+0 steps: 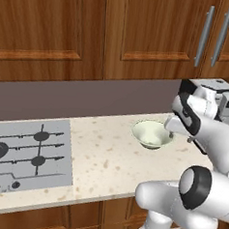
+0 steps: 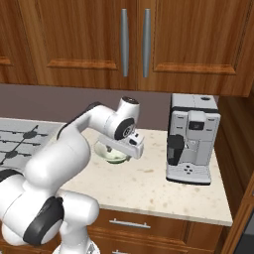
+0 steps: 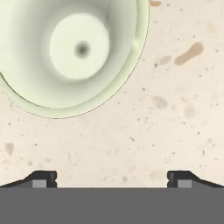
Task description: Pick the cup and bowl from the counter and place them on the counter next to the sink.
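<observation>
The wide, round, pale cream-green bowl (image 1: pixel 151 133) is sitting upright on the beige speckled stone counter (image 1: pixel 103 159), at three o'clock from the grey stove plate (image 1: pixel 26 154). The white arm's fingers (image 3: pixel 43 178) are standing spread wide, gripping nothing, hovering over bare stone beside the bowl, which is lying toward eleven o'clock in the hand view.

a kitchen: stove (image 1: pixel 26 156), cabinets (image 2: pixel 99 39), coffee machine (image 2: pixel 193 139).
</observation>
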### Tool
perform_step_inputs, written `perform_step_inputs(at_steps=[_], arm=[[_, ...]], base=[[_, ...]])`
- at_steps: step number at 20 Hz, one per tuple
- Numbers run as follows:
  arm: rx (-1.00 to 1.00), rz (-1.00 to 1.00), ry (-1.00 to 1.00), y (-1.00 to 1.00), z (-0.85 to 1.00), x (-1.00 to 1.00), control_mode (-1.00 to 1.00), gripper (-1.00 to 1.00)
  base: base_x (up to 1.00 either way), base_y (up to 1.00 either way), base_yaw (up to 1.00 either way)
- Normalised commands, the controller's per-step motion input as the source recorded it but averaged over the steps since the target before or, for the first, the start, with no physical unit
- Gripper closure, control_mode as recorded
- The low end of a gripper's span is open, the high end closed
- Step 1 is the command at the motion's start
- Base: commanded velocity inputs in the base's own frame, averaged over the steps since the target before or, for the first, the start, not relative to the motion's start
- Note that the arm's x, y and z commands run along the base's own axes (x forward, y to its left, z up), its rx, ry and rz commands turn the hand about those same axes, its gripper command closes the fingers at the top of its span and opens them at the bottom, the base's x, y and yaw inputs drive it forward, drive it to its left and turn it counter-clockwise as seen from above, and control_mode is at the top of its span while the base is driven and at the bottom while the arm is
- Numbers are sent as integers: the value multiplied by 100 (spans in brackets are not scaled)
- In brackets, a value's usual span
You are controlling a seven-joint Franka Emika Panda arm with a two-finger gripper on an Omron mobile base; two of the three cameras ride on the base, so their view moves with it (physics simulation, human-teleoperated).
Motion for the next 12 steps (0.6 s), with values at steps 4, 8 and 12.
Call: perform_step_inputs(at_steps=[4,8,12], arm=[[2,-1,0,-26,-4,4,-100,-100],[4,0,8,-1,-1,32,-100,-100],[9,0,10,-1,0,43,-100,-100]], base=[[0,0,0],[0,0,0],[0,0,0]])
